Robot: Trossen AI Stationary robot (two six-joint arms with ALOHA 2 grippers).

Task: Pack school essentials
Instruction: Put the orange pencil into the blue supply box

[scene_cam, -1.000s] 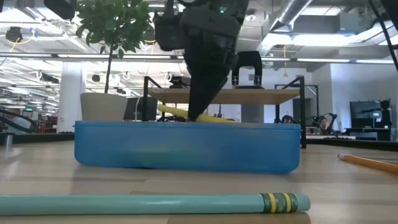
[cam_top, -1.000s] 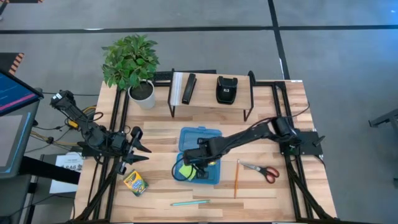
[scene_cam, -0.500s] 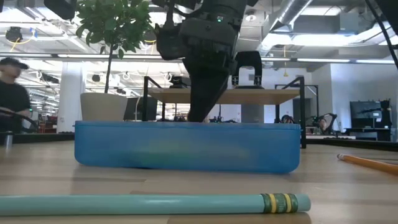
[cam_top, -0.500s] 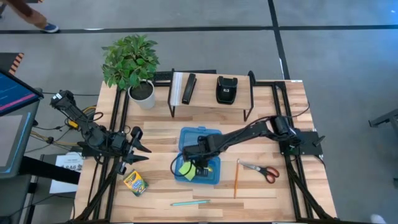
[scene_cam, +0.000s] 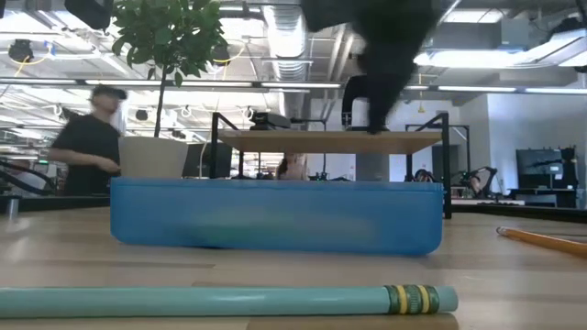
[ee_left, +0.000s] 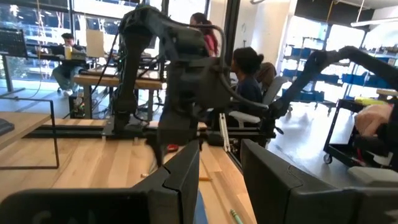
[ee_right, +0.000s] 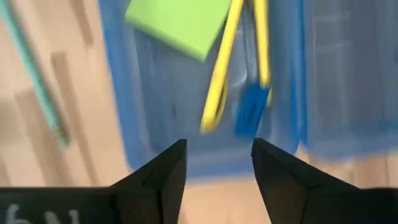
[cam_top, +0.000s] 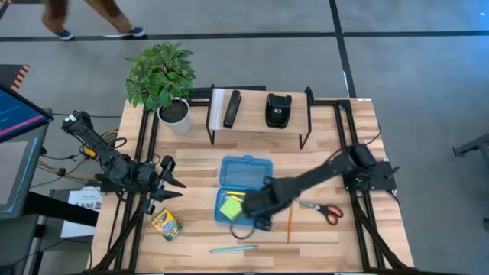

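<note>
Right gripper [cam_top: 256, 216] is hovering over the right edge of the blue plastic box [cam_top: 248, 169], fingers [ee_right: 163, 177] spread apart and holding nothing. Left gripper [cam_top: 170, 183] is waiting off to the box's left; its fingers [ee_left: 267, 180] are showing a gap between them with nothing in it.

Already lying inside the box: lime-green sticky-note pad [cam_top: 230, 207], 2 yellow pencils [ee_right: 221, 74] and a small blue eraser [ee_right: 251, 112], the eraser touching one pencil's end.

Lying outside the box on the table [cam_top: 191, 237]:
- Crayon box [cam_top: 165, 224], near the box's front-left corner, close to the left gripper.
- Teal pen [cam_top: 234, 248], in front of the box, running roughly parallel to its front edge.
- Orange pencil [cam_top: 289, 221], just right of the box, pointing toward the front of the table.
- Red-handled scissors [cam_top: 325, 210], right of the orange pencil, appearing closed.

Handling judgement: the teal pen is looking light, stiff and smooth, so it is likely rolling easily; a pinch across its middle seems best. The orange pencil should behave the same. The scissors are probably heavier and rigid; gripping near the pivot should keep the blades from swinging. The crayon box is likely light cardboard, crushable, best taken across its narrow sides.
</note>
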